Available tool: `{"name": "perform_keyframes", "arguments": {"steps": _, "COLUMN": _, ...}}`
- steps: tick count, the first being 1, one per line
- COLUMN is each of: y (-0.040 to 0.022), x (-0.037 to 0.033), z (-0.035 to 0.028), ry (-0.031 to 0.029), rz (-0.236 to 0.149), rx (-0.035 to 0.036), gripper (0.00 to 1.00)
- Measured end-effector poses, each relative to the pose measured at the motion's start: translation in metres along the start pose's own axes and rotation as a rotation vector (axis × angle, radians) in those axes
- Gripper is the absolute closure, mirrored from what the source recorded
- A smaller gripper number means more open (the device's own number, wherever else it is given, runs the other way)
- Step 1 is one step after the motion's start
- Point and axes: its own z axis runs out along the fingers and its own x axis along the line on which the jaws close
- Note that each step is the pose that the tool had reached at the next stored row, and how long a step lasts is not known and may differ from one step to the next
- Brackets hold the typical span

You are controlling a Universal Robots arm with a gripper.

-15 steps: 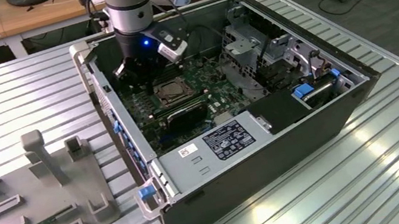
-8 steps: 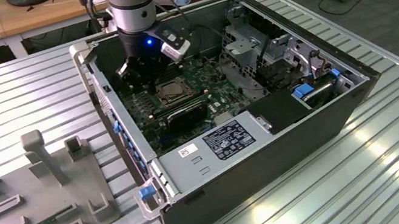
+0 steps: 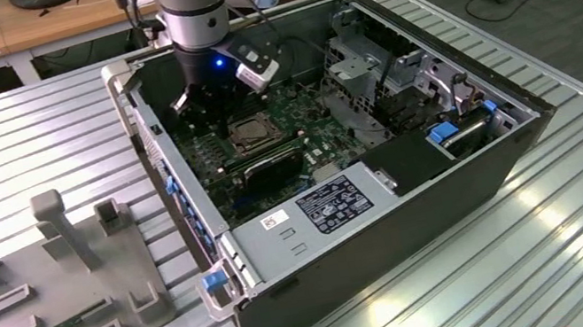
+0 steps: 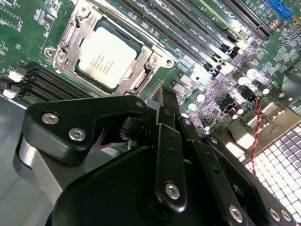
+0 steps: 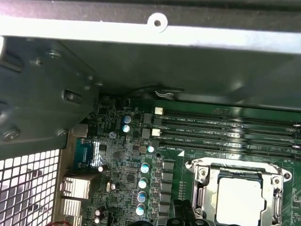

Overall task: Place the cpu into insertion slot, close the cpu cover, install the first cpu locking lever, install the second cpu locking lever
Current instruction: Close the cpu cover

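Note:
The cpu (image 4: pixel 104 57), a pale square chip, lies flat in the insertion slot (image 4: pixel 66 59) on the green motherboard. The cpu cover (image 4: pixel 141 77), a silvery frame, is folded down around the chip's edges. Thin metal levers run along the frame's sides; I cannot tell whether they are hooked. In the first wrist view the cpu (image 5: pixel 240 197) and cpu cover (image 5: pixel 207 197) sit close to my dark fingertips. My gripper (image 4: pixel 164 94) hangs just above the board beside the socket, fingers together with nothing between them. In the exterior view my gripper (image 3: pixel 213 110) is inside the open case, above the socket (image 3: pixel 251 132).
Long black memory slots (image 4: pixel 188 28) run beside the socket. The case's grey wall (image 5: pixel 141 61) and a perforated rear panel (image 5: pixel 23 183) stand close by. A drive cage (image 3: pixel 398 82) and a labelled box (image 3: pixel 324 212) fill the case's other parts. A grey fixture plate (image 3: pixel 51 296) lies at the exterior view's left.

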Motion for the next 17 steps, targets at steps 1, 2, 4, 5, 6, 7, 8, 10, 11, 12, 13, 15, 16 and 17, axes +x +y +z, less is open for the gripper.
{"name": "perform_keyframes", "arguments": {"steps": 1, "y": 0.0000, "x": 0.0000, "z": 0.0001, "ry": 0.0002, "rz": 0.000, "rx": 0.0003, "gripper": 0.89}}
{"name": "perform_keyframes", "arguments": {"steps": 2, "y": 0.0000, "x": 0.0000, "z": 0.0001, "ry": 0.0002, "rz": 0.000, "rx": 0.0003, "gripper": 0.89}}
{"name": "perform_keyframes", "arguments": {"steps": 4, "y": -0.0003, "x": -0.0033, "z": 0.0003, "ry": 0.0002, "rz": 0.000, "rx": 0.0002, "gripper": 0.89}}
{"name": "perform_keyframes", "arguments": {"steps": 5, "y": -0.0005, "x": -0.0059, "z": 0.0004, "ry": 0.0002, "rz": 0.000, "rx": 0.0001, "gripper": 0.89}}
{"name": "perform_keyframes", "arguments": {"steps": 6, "y": -0.0008, "x": -0.0081, "z": 0.0005, "ry": 0.0004, "rz": 0.000, "rx": 0.0002, "gripper": 0.89}}
{"name": "perform_keyframes", "arguments": {"steps": 7, "y": -0.0010, "x": -0.0102, "z": 0.0006, "ry": 0.0003, "rz": 0.000, "rx": 0.0001, "gripper": 0.89}}
{"name": "perform_keyframes", "arguments": {"steps": 8, "y": -0.0012, "x": -0.0126, "z": 0.0008, "ry": 0.0004, "rz": 0.000, "rx": 0.0001, "gripper": 0.89}}
{"name": "perform_keyframes", "arguments": {"steps": 10, "y": -0.0015, "x": -0.0163, "z": 0.0010, "ry": 0.0004, "rz": 0.000, "rx": 0.0001, "gripper": 0.89}}
{"name": "perform_keyframes", "arguments": {"steps": 11, "y": -0.0016, "x": -0.0175, "z": 0.0011, "ry": 0.0004, "rz": 0.000, "rx": 0.0001, "gripper": 0.89}}
{"name": "perform_keyframes", "arguments": {"steps": 12, "y": -0.0017, "x": -0.0182, "z": 0.0011, "ry": 0.0004, "rz": 0.000, "rx": 0.0002, "gripper": 0.89}}
{"name": "perform_keyframes", "arguments": {"steps": 13, "y": -0.0018, "x": -0.0182, "z": 0.0011, "ry": 0.0004, "rz": 0.000, "rx": 0.0002, "gripper": 0.89}}
{"name": "perform_keyframes", "arguments": {"steps": 15, "y": -0.0017, "x": -0.0184, "z": 0.0011, "ry": 0.0004, "rz": 0.000, "rx": 0.0002, "gripper": 0.89}}
{"name": "perform_keyframes", "arguments": {"steps": 16, "y": -0.0017, "x": -0.0185, "z": 0.0011, "ry": 0.0004, "rz": 0.000, "rx": 0.0002, "gripper": 0.89}}
{"name": "perform_keyframes", "arguments": {"steps": 17, "y": -0.0018, "x": -0.0188, "z": 0.0012, "ry": 0.0003, "rz": 0.001, "rx": 0.0001, "gripper": 0.89}}
